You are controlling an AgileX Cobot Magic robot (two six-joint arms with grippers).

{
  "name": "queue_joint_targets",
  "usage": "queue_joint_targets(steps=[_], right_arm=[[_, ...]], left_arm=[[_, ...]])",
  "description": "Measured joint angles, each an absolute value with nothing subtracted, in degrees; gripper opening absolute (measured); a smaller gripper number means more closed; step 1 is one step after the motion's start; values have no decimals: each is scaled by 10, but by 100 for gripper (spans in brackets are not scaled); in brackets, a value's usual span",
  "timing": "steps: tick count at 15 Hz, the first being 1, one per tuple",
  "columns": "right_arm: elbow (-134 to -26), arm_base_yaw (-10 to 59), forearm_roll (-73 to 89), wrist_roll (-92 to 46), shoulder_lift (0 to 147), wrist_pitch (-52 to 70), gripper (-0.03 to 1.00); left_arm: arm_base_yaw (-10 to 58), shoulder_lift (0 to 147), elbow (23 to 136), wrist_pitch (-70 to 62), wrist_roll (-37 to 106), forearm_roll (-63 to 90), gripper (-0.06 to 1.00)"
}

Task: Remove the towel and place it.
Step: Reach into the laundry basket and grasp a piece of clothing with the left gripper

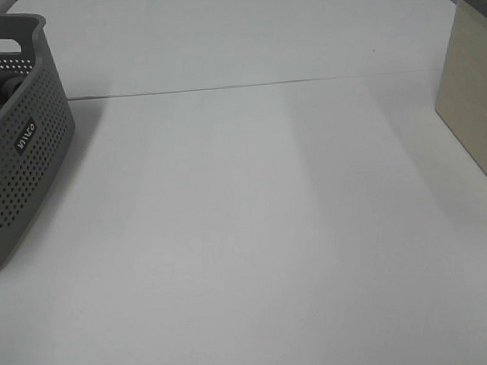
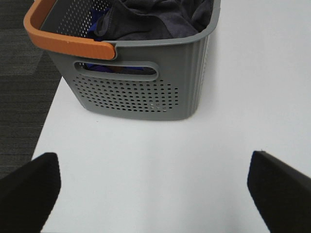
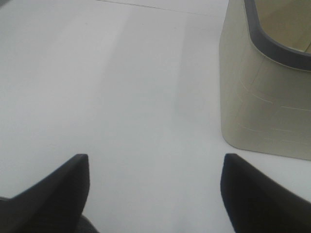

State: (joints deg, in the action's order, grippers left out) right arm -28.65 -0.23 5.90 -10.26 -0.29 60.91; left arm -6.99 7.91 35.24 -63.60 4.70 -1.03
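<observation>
Left end effector (image 2: 154, 160) (spread) facing towel (image 2: 150, 19)

**Tally check: singles nearly everywhere, and one pair of grippers**

We count one grey perforated basket (image 1: 24, 156), and on it one orange handle (image 2: 63, 41). Inside we make out one dark grey towel (image 2: 155, 19) and one blue cloth (image 2: 99, 26), so that's two fabrics. Across the way there's one beige bin (image 1: 475, 91), which makes two containers in all. One white table (image 1: 255, 232) sits under the lot. Grippers come to two, the left gripper (image 2: 154, 155) and the right gripper (image 3: 155, 156), each showing two black fingers (image 2: 34, 189).
</observation>
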Motion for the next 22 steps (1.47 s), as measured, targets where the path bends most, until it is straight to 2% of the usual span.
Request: queue_joint_targets(steps=[8, 9, 14, 18, 22], right_arm=[[-286, -2, 59, -103, -3, 609, 73], [-286, -2, 59, -103, -3, 609, 73], [-286, -2, 59, -103, -3, 609, 73], [-286, -2, 59, -103, -3, 609, 73], [-286, -2, 59, -103, -3, 609, 73]], left_arm=[[-70, 515, 654, -675, 401, -37, 99], [-69, 637, 733, -685, 465, -82, 99], [-69, 870, 887, -692, 513, -179, 99], [-69, 1015, 956, -659, 583, -183, 99], [-69, 1112, 967, -647, 617, -179, 98]])
